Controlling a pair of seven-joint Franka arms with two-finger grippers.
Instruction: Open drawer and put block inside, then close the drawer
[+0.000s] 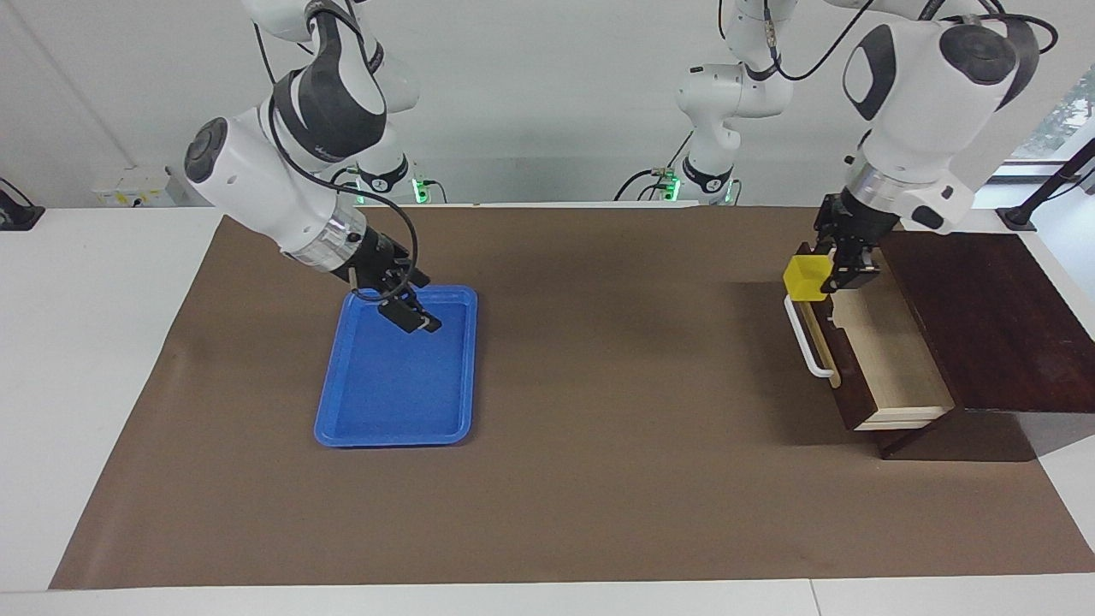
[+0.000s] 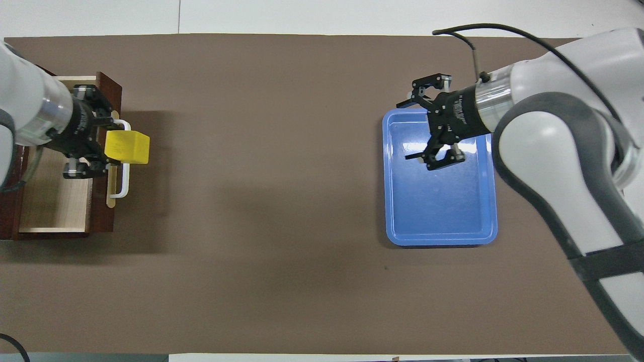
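The dark brown box's drawer (image 1: 890,351) stands pulled open at the left arm's end of the table, its pale wood interior showing, with the white bar handle (image 1: 808,346) in front. It also shows in the overhead view (image 2: 55,196). My left gripper (image 1: 825,278) is shut on the yellow block (image 1: 805,279) and holds it in the air over the drawer's front edge and handle (image 2: 123,186). The block (image 2: 127,147) is straight in the left gripper (image 2: 113,146). My right gripper (image 1: 419,304) is open and empty over the blue tray, seen also from overhead (image 2: 405,131).
The blue plastic tray (image 1: 385,402) lies empty at the right arm's end of the table, also seen from overhead (image 2: 437,211). A brown mat (image 1: 599,428) covers the table. The box's dark top (image 1: 984,316) is bare.
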